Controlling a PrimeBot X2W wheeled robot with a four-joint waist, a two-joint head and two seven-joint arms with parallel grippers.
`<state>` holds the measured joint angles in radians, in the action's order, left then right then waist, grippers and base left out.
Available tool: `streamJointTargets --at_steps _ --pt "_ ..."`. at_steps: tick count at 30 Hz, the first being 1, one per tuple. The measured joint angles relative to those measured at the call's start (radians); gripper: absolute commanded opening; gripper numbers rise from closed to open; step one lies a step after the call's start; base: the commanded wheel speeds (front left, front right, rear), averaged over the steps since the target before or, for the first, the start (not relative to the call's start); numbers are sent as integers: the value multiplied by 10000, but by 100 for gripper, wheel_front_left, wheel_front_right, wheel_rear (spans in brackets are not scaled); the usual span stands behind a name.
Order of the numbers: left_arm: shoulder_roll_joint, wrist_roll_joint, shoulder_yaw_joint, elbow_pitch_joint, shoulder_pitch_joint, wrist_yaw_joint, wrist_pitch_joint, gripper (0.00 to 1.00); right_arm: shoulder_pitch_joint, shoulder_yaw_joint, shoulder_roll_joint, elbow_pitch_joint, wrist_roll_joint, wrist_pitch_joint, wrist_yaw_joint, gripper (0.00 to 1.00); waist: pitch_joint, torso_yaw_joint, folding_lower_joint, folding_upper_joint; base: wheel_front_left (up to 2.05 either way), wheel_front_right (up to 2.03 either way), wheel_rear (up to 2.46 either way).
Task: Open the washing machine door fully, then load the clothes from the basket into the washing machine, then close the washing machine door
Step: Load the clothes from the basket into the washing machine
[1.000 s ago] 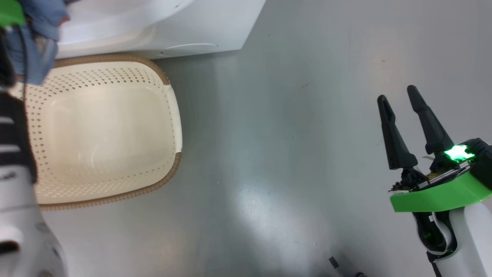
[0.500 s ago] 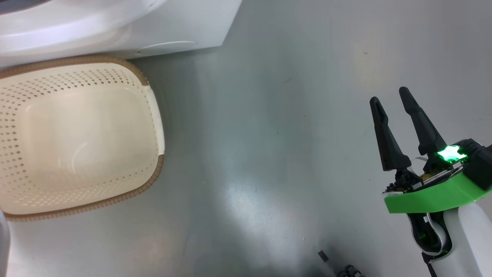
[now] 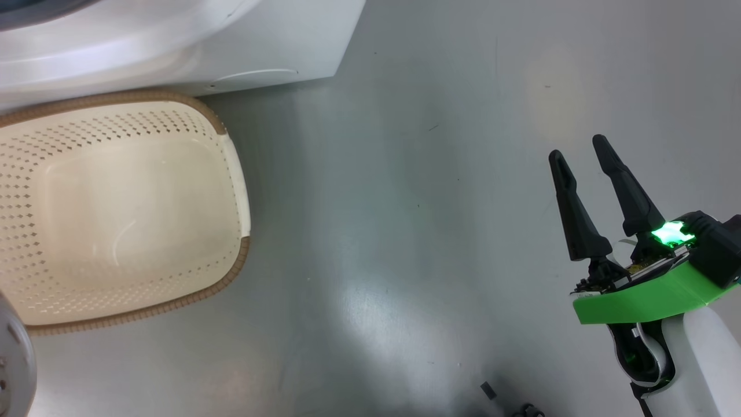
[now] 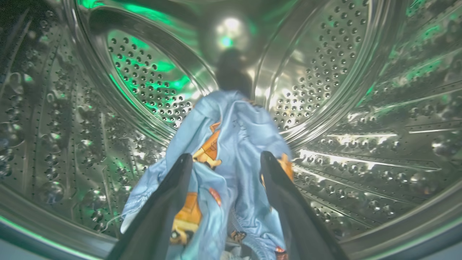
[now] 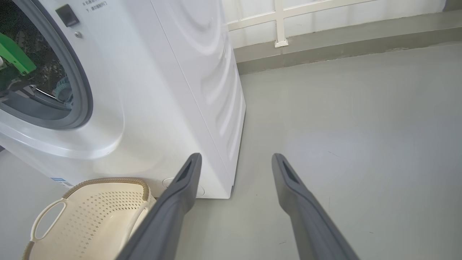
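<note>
My left gripper (image 4: 226, 158) is inside the steel perforated drum (image 4: 151, 83) of the washing machine (image 5: 173, 72), fingers spread open. The blue clothes (image 4: 234, 133) with orange figures drape between and beyond the fingers onto the drum floor; I cannot tell whether they still touch the pads. A green part of my left arm (image 5: 14, 54) shows through the grey-rimmed opening. The cream basket (image 3: 116, 208) stands empty on the floor against the washing machine (image 3: 173, 40); it also shows as the basket (image 5: 90, 216) under the opening. My right gripper (image 3: 578, 149) hangs open over bare floor, far right of the basket. The washing machine door is out of view.
Grey floor (image 3: 405, 231) stretches to the right of the machine and basket. A wall with a white rail (image 5: 281, 21) runs behind. Small dark bits (image 3: 489, 389) lie on the floor near the bottom edge. A pale rounded robot part (image 3: 11, 359) sits at the lower left.
The head camera has shifted, sliding the basket leftward in the picture. My left gripper and the blue cloth it carried at the upper left have left the head view. The right gripper stays open.
</note>
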<state>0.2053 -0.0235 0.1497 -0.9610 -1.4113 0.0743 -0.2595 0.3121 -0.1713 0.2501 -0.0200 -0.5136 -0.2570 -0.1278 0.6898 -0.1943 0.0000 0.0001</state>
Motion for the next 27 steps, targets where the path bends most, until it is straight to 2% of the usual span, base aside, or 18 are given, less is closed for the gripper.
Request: streamJointTargets --at_steps 11,19,27 --pt "-84 -336 109 222 279 8 0 100 -2 4 23 -6 0 0 0 100 -34 151 0 0 0 0 0" --pt "-359 -508 244 963 1184 4 -2 100 -4 94 69 -6 0 0 0 100 -84 255 0 0 0 0 0" --pt "-775 -464 362 2011 2579 -259 0 100 -35 222 159 -10 2 0 0 100 -309 447 -1 0 0 0 0"
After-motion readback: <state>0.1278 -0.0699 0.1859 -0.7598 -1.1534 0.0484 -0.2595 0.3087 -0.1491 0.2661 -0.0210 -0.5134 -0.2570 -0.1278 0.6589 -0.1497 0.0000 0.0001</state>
